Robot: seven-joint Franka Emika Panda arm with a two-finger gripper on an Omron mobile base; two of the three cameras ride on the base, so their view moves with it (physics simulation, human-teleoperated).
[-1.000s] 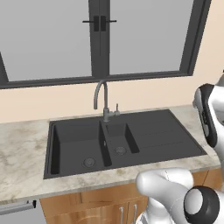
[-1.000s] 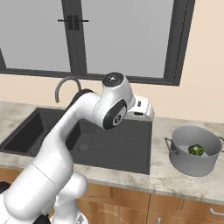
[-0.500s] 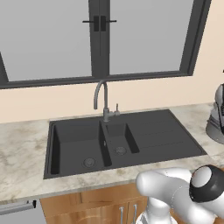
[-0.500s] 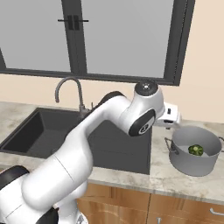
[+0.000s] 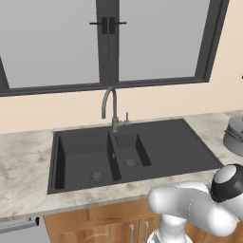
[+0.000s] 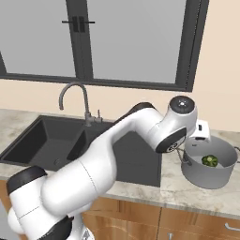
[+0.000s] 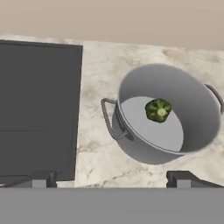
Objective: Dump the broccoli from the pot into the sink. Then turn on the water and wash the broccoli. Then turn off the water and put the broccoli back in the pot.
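Since the earlier frame, the arm has swung farther to the right side of the right base view, and its hand now hangs just left of the pot near the right edge. From the hand view, the gripper has its two dark tips far apart at the bottom of the frame, so the claw is released and grips nothing. Above them, the pot sits upright on the speckled counter, right of center, with one loop handle facing left. On the pale floor of the pot, the broccoli lies as a small green lump a bit right of the middle. At the left side of the hand view, the dark sink lies flat, apart from the pot. In the left base view, the sink fills the middle, and the grey faucet stands behind its basins. At the right edge of that view, part of the pot shows on the counter.
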